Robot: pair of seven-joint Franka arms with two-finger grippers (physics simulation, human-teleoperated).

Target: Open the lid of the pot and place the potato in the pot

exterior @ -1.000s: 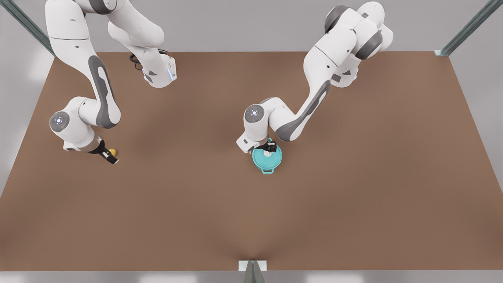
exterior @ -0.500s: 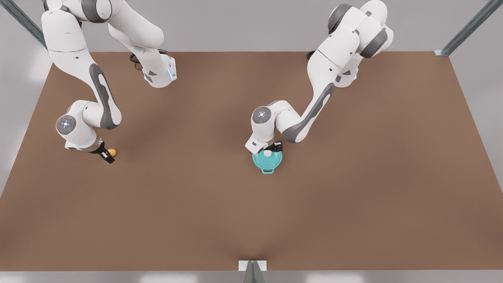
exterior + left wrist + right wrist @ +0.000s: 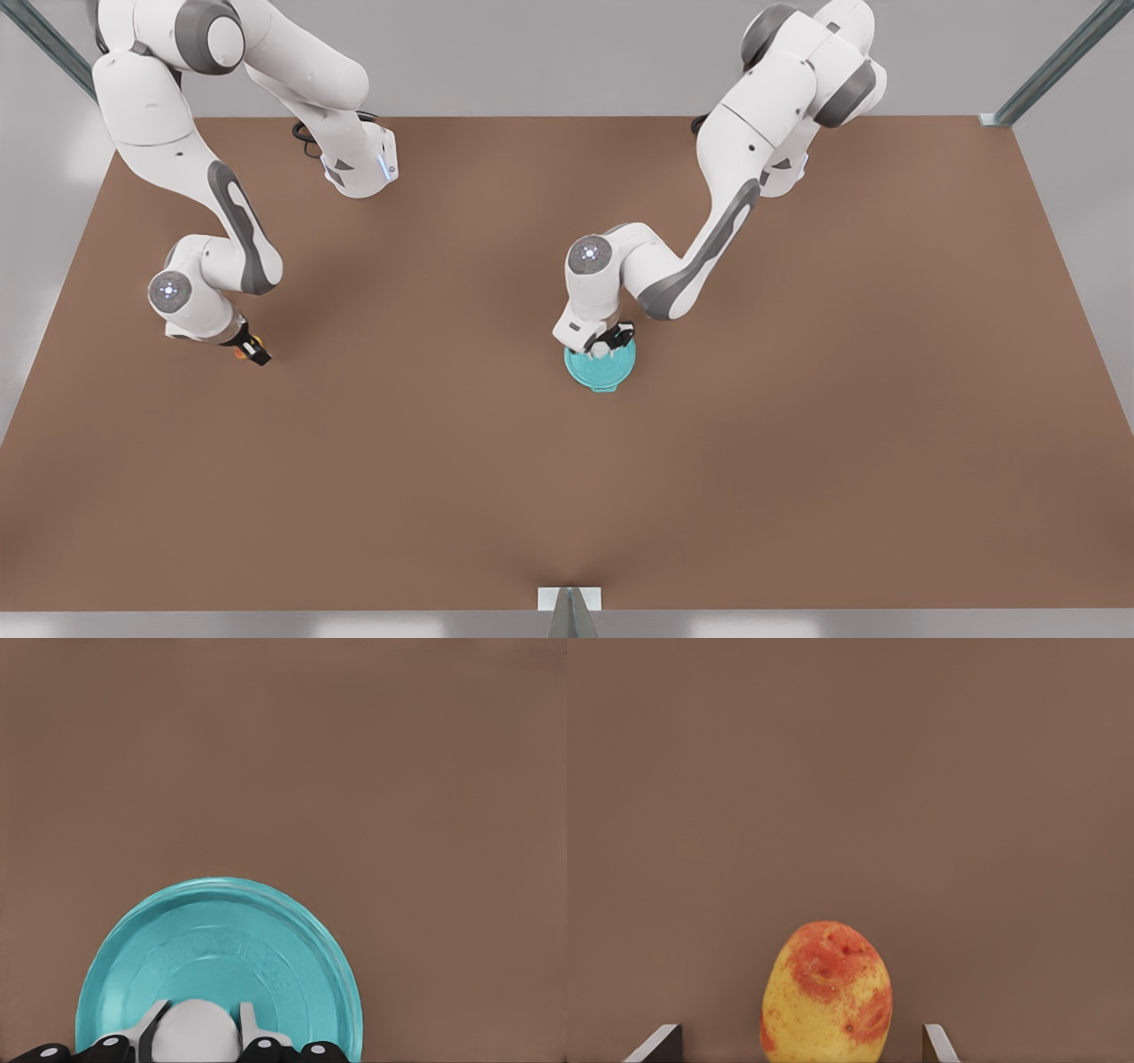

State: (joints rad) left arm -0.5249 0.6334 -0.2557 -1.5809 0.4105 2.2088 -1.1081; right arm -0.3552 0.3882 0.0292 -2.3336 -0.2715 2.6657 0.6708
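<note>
The teal pot lid (image 3: 602, 369) (image 3: 221, 966) has a white knob (image 3: 195, 1035) at its centre. My left gripper (image 3: 604, 344) (image 3: 198, 1032) is shut on that knob, one finger on each side. The pot is hidden beneath the lid. Toward the front view's left, the yellow potato (image 3: 827, 994) with reddish patches lies on the table. In the front view only an orange speck of the potato (image 3: 239, 354) peeks out under my right gripper (image 3: 250, 349). That gripper (image 3: 797, 1047) is open, with its fingertips (image 3: 657, 1043) wide apart and the potato between them, untouched.
The brown table (image 3: 797, 399) stretches wide around both arms. Metal frame posts (image 3: 1054, 62) stand at its far corners, and a small bracket (image 3: 570, 602) sits at the middle of the near edge.
My right gripper has moved over the potato, which lay beside it before. My left gripper has closed on the knob, and the lid now covers the pot's handle seen earlier.
</note>
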